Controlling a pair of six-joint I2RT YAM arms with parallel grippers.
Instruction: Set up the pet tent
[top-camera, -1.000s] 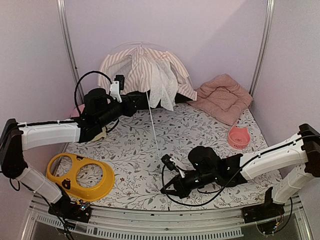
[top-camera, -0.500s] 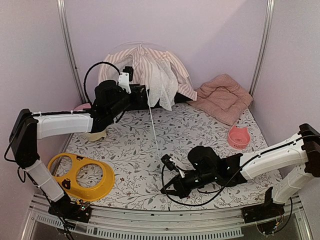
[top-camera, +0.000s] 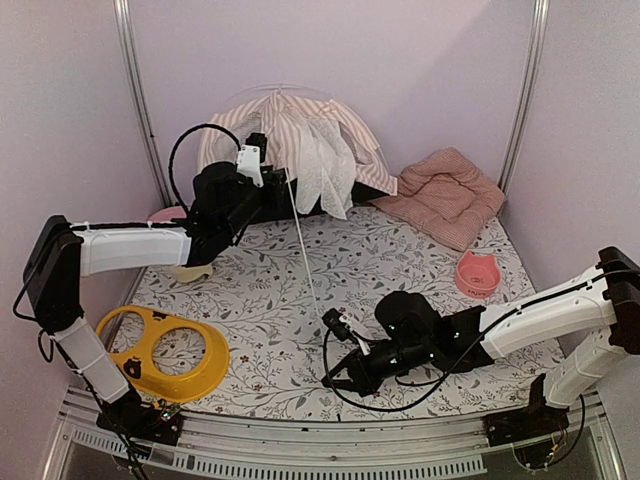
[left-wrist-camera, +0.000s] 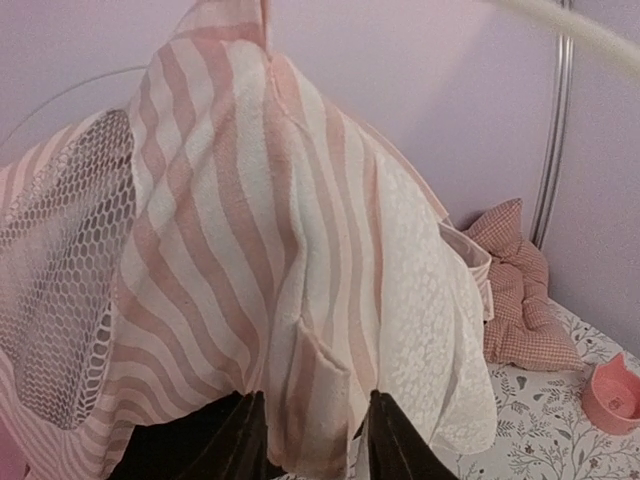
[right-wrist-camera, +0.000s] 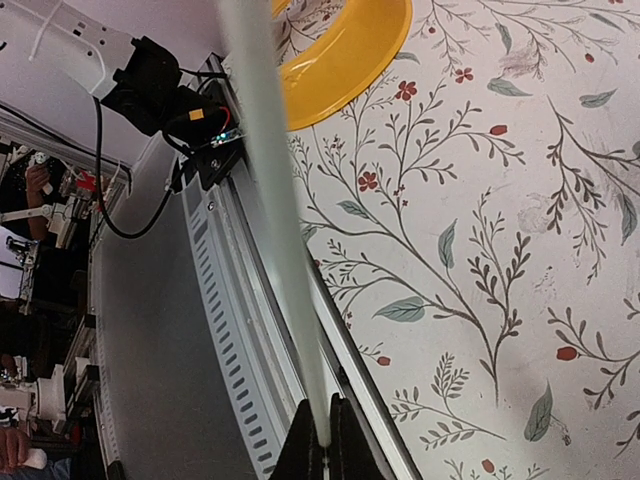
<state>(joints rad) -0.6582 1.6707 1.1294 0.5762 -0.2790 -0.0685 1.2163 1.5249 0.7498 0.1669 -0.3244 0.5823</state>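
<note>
The pet tent, pink-and-white striped with a white sheer curtain, stands partly raised at the back of the table. It fills the left wrist view, with its mesh window at the left. My left gripper is open at the tent's lower front edge, its fingers on either side of a fold of striped fabric. A thin pole slants down from the tent to my right gripper, which is shut on the pole's end near the table's front edge.
A pink checked cushion lies at the back right, also in the left wrist view. A pink cat-shaped bowl sits at the right. A yellow two-hole bowl stand lies front left. The metal front rail runs under my right gripper.
My left arm has swung back and right, bringing its gripper up to the tent's front fabric. The right arm and the pole's lower end have stayed put.
</note>
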